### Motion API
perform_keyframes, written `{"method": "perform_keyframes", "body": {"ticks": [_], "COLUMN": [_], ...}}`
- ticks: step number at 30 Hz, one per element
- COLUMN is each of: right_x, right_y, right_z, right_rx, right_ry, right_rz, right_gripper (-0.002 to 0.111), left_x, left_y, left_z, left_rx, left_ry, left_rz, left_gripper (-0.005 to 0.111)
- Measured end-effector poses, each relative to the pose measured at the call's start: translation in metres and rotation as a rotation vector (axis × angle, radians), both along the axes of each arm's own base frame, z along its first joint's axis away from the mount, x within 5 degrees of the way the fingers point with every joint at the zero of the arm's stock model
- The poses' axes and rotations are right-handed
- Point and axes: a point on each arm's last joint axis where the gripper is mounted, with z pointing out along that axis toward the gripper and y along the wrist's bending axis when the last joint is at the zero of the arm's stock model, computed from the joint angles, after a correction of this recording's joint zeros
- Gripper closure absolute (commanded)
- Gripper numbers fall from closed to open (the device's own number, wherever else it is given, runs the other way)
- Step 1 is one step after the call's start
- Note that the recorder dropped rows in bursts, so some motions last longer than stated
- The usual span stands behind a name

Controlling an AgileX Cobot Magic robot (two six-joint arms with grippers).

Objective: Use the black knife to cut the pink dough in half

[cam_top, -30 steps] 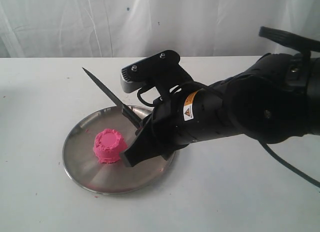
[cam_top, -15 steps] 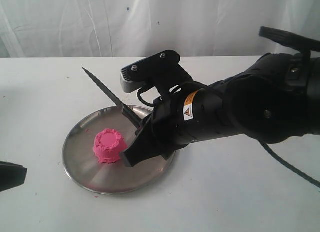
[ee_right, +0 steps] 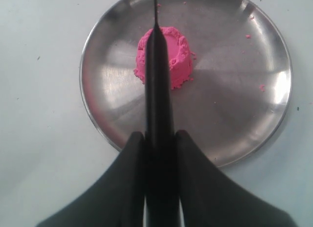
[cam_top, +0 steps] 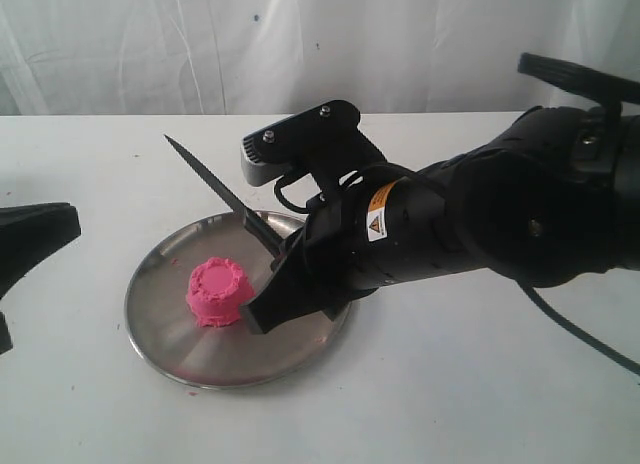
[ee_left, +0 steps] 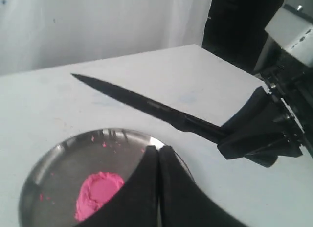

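Right gripper, jaws partly closed, clamped the black knife, blade tilted up, clear of the uncut pink dough on a steel plate; left gripper stood closed, empty.

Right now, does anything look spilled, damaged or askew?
Only minor: loose pink crumbs lie scattered on the steel plate away from the pink dough, which is whole and upright. Nothing else stands out.

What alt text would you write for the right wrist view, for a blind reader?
The right gripper clamps the black knife by its handle, blade pointing out over a whole pink dough mound on a round steel plate. The plate sits on a white table.
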Motion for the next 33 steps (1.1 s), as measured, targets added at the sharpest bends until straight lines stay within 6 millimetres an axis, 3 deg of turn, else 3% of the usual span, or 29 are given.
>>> {"method": "perform_keyframes", "body": {"ticks": [8,16,25,27,31,33], "right_x": [0.0,0.0,0.0,0.0,0.0,0.0], "right_y": [0.0,0.0,0.0,0.0,0.0,0.0], "right_z": [0.0,0.0,0.0,-0.001,-0.001,-0.001], "right_rx": [0.0,0.004,0.002,0.001,0.001,0.001], "right_ry": [0.0,0.005,0.012,0.013,0.013,0.013], "right_rz": [0.0,-0.006,-0.01,-0.01,-0.01,-0.01], "right_gripper": [0.108,0.108,0.108,0.108,0.108,0.108], "left_x": [0.003,0.002,0.021,0.021,0.019,0.022], "left_y": [-0.004,-0.005,0.038,0.049,0.059,0.059], "left_z": [0.045,0.056,0.045,0.033,0.006,0.0], "left_rx": [0.086,0.058,0.204,0.293,0.499,0.511], "left_ry": [-0.243,-0.26,-0.137,-0.093,-0.029,0.003], "left_rz": [-0.055,-0.067,0.434,0.541,0.587,0.585], "left_gripper": [0.107,0.107,0.107,0.107,0.107,0.107]}}
